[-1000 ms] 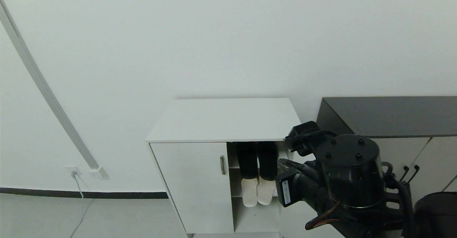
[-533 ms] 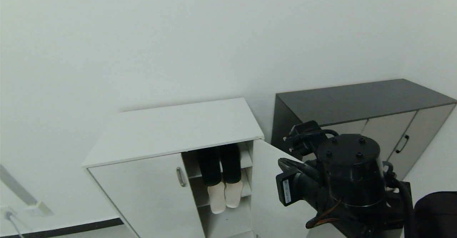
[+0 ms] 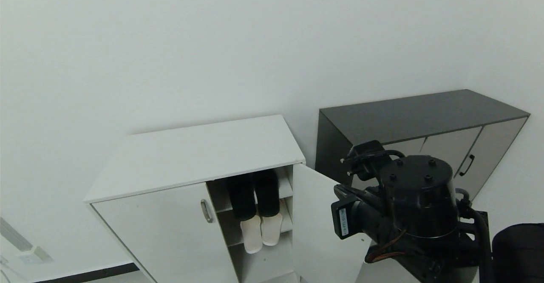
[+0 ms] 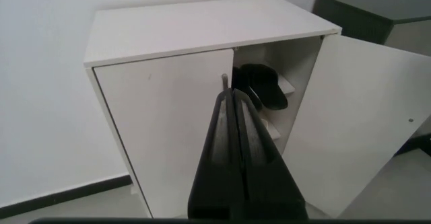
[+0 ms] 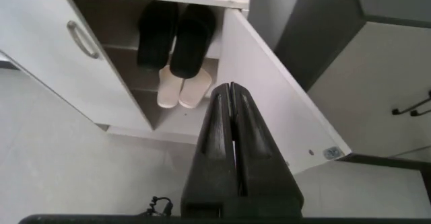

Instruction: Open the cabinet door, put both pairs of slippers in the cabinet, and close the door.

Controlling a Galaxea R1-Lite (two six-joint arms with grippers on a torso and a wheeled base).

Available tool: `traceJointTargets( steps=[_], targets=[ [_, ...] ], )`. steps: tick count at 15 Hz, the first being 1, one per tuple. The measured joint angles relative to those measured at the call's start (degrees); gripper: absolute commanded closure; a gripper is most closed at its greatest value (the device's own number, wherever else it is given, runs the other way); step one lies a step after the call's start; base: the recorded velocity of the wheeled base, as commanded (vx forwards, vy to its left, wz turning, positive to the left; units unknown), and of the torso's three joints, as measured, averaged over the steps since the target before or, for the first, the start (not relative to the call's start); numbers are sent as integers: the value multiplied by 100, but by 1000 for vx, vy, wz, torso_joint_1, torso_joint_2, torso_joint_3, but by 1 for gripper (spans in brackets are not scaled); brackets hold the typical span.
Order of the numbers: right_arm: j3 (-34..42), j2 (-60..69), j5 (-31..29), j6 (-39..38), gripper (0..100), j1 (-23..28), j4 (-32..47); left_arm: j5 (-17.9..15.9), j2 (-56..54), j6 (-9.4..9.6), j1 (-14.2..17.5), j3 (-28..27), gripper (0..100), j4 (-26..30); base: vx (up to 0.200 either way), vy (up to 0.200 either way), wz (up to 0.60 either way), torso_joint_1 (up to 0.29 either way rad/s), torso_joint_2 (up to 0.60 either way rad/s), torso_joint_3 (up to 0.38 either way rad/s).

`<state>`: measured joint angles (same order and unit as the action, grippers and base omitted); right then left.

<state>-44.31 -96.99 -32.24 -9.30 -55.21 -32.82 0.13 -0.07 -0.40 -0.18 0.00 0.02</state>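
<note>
One low white cabinet (image 3: 195, 155) of smooth laminated board stands against the wall, flat-topped and square-edged. It has two doors. The left door (image 3: 165, 236) is shut and carries one slim metal handle (image 3: 206, 211) set upright near its inner edge. The right door (image 3: 323, 232) stands swung wide open.

Both pairs of slippers, four in all, are inside the open half. The black pair (image 3: 242, 198) lies side by side on the upper shelf, and the soft cream pair (image 3: 251, 234) lies side by side on the shelf below. Each pair pokes out past the front of its shelf.

Two black grippers hang in front of the cabinet, apart from it. The left gripper (image 4: 232, 113) faces the shut door, in line with its handle, its two long tapered fingers pressed together on nothing. The right gripper (image 5: 232, 106) faces the open half beside the swung door, its fingers likewise pressed together and bare.

To the right of the cabinet stands one long, dark grey sideboard (image 3: 416, 111) with a matt top, pale grey doors and thin black handles (image 3: 466, 165). The wall (image 3: 212, 41) behind both is plain matt white, with a black skirting strip (image 3: 85, 274) along its foot. The floor (image 5: 67, 163) is smooth and pale grey.
</note>
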Motion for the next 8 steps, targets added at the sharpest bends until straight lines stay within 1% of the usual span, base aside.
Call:
traceJointTargets(
  steps=[4,6,8],
  targets=[
    [2,-4,-5,28,100,6,-11,2,0,2,0,0,100,-2,-200,0,0,-6,0,4],
    [-4,-11,-5,116,100,212,-2,2,0,-2,7,0,100,-2,0,0,0,0,0,0],
    [-78,-69,132,145,100,631,-11,2,0,-2,0,0,100,-2,0,0,0,0,0,0]
  ],
)
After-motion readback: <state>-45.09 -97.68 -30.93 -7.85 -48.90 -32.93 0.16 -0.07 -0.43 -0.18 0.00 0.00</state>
